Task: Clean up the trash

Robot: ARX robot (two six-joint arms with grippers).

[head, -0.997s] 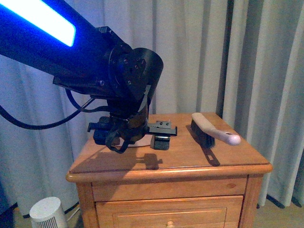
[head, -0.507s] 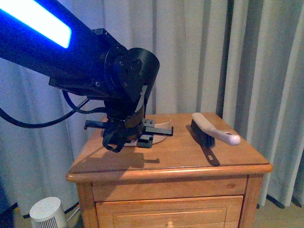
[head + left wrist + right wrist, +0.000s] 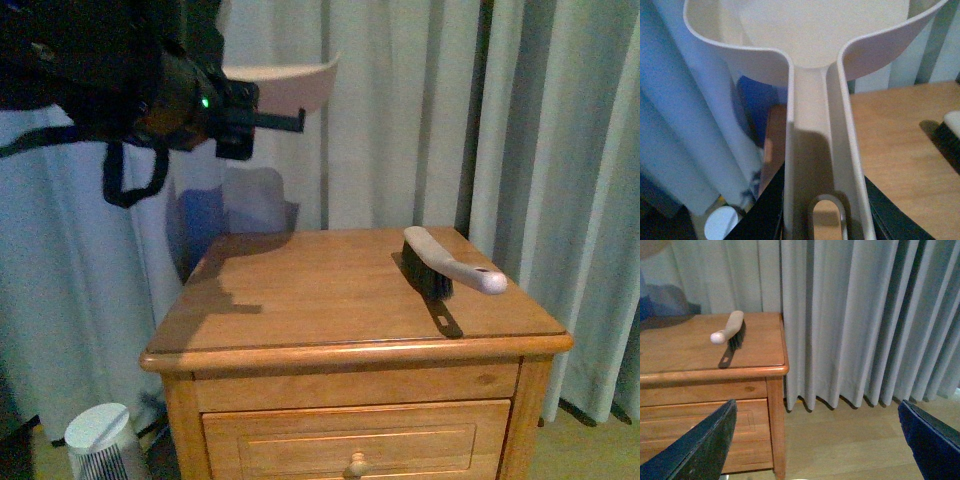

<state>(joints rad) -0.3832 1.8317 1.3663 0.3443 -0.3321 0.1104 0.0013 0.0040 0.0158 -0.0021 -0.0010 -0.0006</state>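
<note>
The curtain (image 3: 420, 120) fills the background behind the wooden nightstand (image 3: 330, 290). We see the left arm high above the nightstand's left rear corner. The left gripper (image 3: 240, 122) is clenched on the handle of the beige dustpan (image 3: 290, 85), and the scoop is held well clear of the top. The brush (image 3: 445, 268) lies free on the right side of the top, with nothing gripping it. A small white appliance (image 3: 100, 440) stands on the floor by the nightstand's left front corner. The right gripper (image 3: 816, 435) hangs off to the side, beyond the nightstand's right edge, with its jaws spread wide and holding nothing.

We cannot locate the trash. No wad shows on the nightstand, and the left wrist view of the scoop shows only a pale surface. We judge that sweeping is complete and emptying the dustpan remains, but its contents are unconfirmed.
</note>
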